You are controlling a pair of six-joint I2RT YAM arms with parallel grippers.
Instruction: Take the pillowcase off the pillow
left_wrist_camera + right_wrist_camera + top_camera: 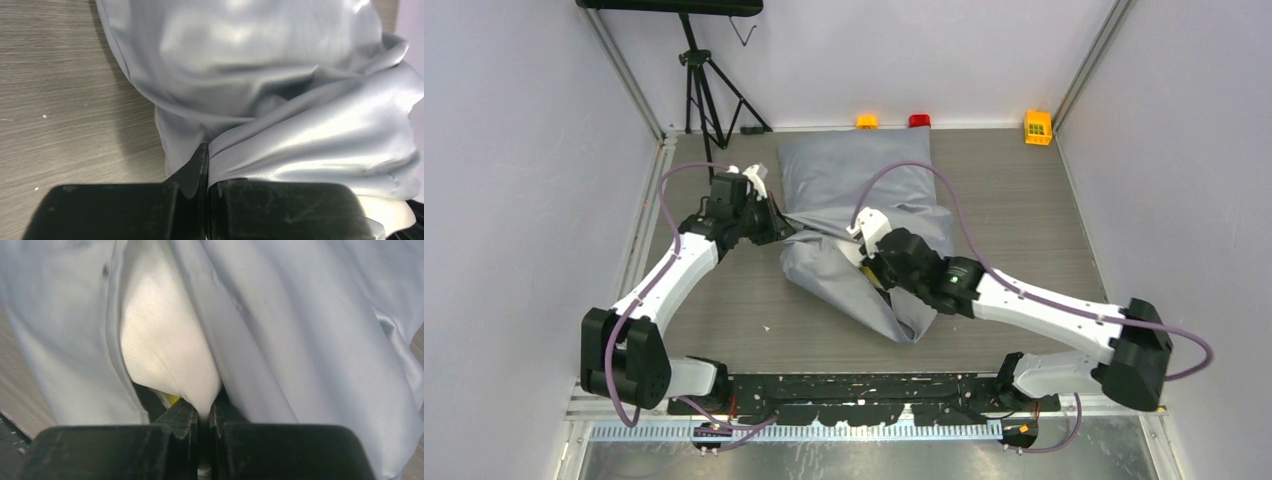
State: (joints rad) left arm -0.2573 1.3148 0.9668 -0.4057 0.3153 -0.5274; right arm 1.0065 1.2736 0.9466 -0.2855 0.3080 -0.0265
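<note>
**Both grippers clamped: left on pillowcase, right on pillow**

Left gripper [204, 167]: jaws pressed together, no gap visible. A fold of the pillowcase [854, 170] runs into the pinch from the right of the fingertips. In the top view the grey-blue fabric is drawn to a taut point at the tips. The bulk of the pillowcase lies ahead of this gripper and to its right. Bare table [1024, 220] shows ahead and to its left.

Right gripper [204, 412]: jaws nearly closed, only a thin slit between them. White cloth of the pillow [165, 340] is nipped in that slit, and the white bulge rises straight ahead of the fingertips. A small patch of yellow shows just left of the tips, below the white. Pillowcase fabric hangs on both sides of this gripper, parted around the white bulge, so the tips sit in the open mouth of the case.

Top view: the pillowcase lies on the table. Its plump far half is beyond both grippers, and its slack, crumpled near end is under and behind the right gripper. Most of the pillow is covered. The left gripper is at the case's left edge, the right gripper near its middle, and the two are close together.
</note>
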